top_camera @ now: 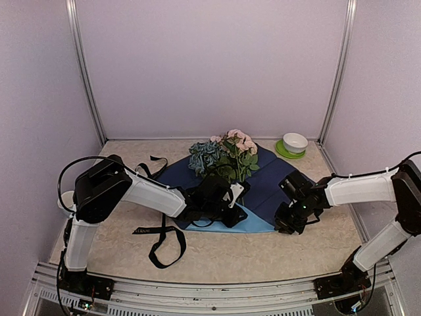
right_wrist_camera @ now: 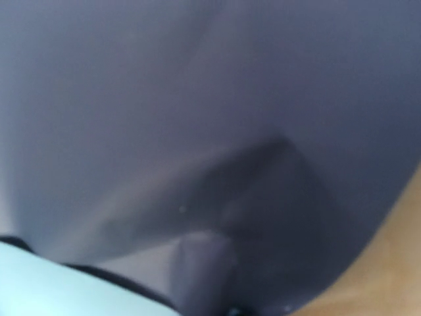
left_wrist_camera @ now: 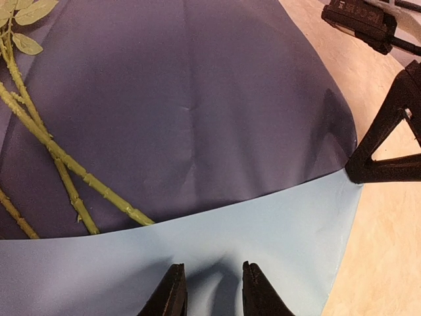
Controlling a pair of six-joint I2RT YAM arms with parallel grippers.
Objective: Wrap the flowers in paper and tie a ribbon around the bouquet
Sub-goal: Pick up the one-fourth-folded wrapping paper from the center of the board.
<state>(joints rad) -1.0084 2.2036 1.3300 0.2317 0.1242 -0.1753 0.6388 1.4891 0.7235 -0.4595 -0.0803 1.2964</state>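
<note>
We are working at the near edge of the paper (top_camera: 276, 178), which is lying navy side up on the table (top_camera: 263, 257) with a light blue strip folded over toward us. The left gripper (left_wrist_camera: 212, 289) is not yet pinching that blue strip, its fingers (left_wrist_camera: 172, 296) standing narrowly apart with the sheet puckering between them. The right gripper (top_camera: 288, 224) is sitting at the paper's near right corner. Its wrist view is blurring into navy, so we cannot tell whether it is clamping the corner or only touching it.

The flowers (top_camera: 227, 155) are lying along the middle of the sheet, blooms far from us. Their stems (left_wrist_camera: 66, 164) are reaching the edge of the blue strip. The ribbon (top_camera: 164, 243) is looping loose on the table to the left, apart from the paper.

We are judging that the wrap is only beginning, and several things could go wrong:
- If the two grippers pull unevenly, the thin sheet could tear or crease where it is pinched.
- If the right one is not gripping, its corner could slip and the fold could go crooked.
- Nothing is holding the flowers, so lifting the edge fast could roll them off centre.

At the far right a white bowl (top_camera: 295, 141) is sitting on a green saucer (top_camera: 283, 153), right beside the paper. We are seeing nothing in it, though it is small in the view.
</note>
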